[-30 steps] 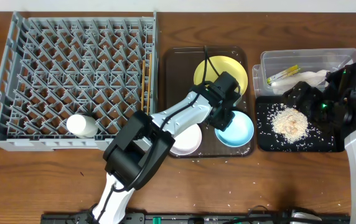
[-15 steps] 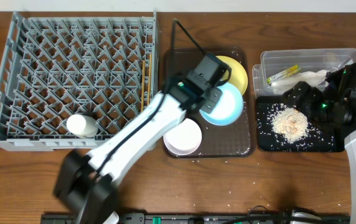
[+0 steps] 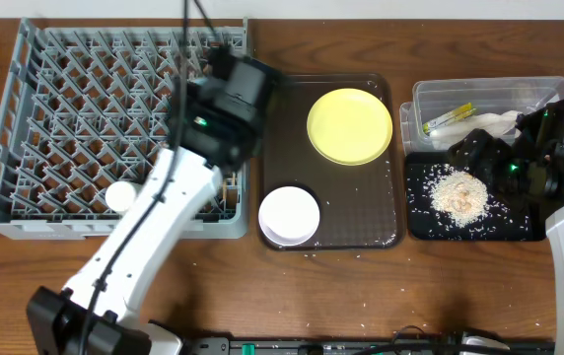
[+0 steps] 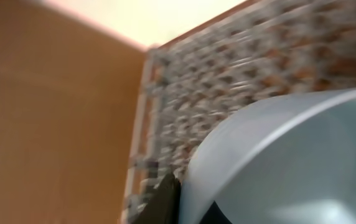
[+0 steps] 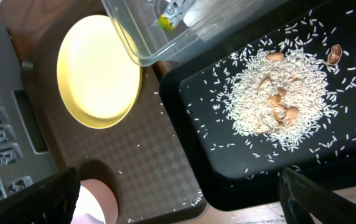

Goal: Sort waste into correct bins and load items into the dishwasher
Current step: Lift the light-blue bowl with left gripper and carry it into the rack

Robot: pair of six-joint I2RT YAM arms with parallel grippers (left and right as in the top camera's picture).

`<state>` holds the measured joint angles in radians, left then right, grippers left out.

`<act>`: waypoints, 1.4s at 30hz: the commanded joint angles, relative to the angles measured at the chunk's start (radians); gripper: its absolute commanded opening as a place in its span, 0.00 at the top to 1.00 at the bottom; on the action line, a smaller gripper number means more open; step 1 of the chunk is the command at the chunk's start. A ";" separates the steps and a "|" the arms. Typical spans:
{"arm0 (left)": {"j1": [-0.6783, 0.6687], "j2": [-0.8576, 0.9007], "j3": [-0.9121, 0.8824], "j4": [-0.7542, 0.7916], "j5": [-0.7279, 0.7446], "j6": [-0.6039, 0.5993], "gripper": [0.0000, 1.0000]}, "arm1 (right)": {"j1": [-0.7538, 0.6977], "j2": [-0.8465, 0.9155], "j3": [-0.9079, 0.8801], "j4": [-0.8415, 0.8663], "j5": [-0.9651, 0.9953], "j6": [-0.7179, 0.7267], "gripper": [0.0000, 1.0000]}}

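Observation:
My left gripper (image 3: 225, 99) is shut on the rim of the light-blue bowl (image 4: 290, 162) and holds it above the right edge of the grey dish rack (image 3: 26, 212). The arm hides the bowl in the overhead view. The left wrist view is blurred; the gripper (image 4: 190, 202) grips the bowl's edge there. A white cup (image 3: 119, 197) lies in the rack. The yellow plate (image 3: 350, 125) and cream-white bowl (image 3: 289, 215) sit on the brown tray (image 3: 381, 232). My right gripper (image 5: 178, 186) is open and empty above the black tray (image 3: 420, 225), which holds a rice pile (image 3: 459, 192).
The clear tub (image 3: 538, 89) behind the black tray holds the white napkin (image 3: 497, 122) and the yellow-green sachet (image 3: 448, 118). Loose rice grains lie on the brown tray and the table's front edge (image 3: 361, 304). The chopsticks are hidden by my left arm.
My left arm lifted the light-blue bowl off the brown tray and swung it left to over the rack's right edge. The right arm has not moved.

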<state>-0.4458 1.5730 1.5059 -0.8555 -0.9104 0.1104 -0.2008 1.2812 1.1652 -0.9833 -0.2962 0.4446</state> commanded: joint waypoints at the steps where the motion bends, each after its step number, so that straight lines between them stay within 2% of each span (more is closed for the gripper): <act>1: 0.120 0.015 -0.021 0.026 -0.124 0.027 0.93 | -0.003 0.002 0.000 -0.001 -0.007 0.003 0.01; 9: 0.194 0.111 -0.031 0.149 -0.140 0.016 0.93 | -0.003 0.002 0.000 -0.001 -0.007 0.003 0.01; 15: 0.194 0.254 -0.032 0.149 -0.372 -0.030 0.92 | -0.003 0.002 0.000 -0.001 -0.007 0.003 0.01; 17: 0.194 0.297 -0.032 0.066 -0.396 -0.119 0.93 | -0.003 0.002 0.000 -0.001 -0.007 0.003 0.01; 20: 0.193 0.316 -0.032 -0.069 -0.373 -0.282 0.92 | -0.003 0.002 0.000 -0.001 -0.007 0.003 0.01; 23: 0.192 0.319 -0.035 -0.122 -0.312 -0.360 0.92 | -0.003 0.002 0.000 -0.001 -0.007 0.003 0.01; 29: 0.187 0.319 -0.063 -0.130 -0.200 -0.384 0.93 | -0.003 0.002 0.000 -0.001 -0.007 0.003 0.01; 42: 0.138 0.319 -0.122 -0.139 -0.201 -0.419 0.93 | -0.003 0.002 0.000 -0.001 -0.007 0.003 0.01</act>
<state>-0.2855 1.8870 1.4078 -0.9878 -1.1740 -0.2897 -0.2008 1.2816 1.1652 -0.9833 -0.2966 0.4446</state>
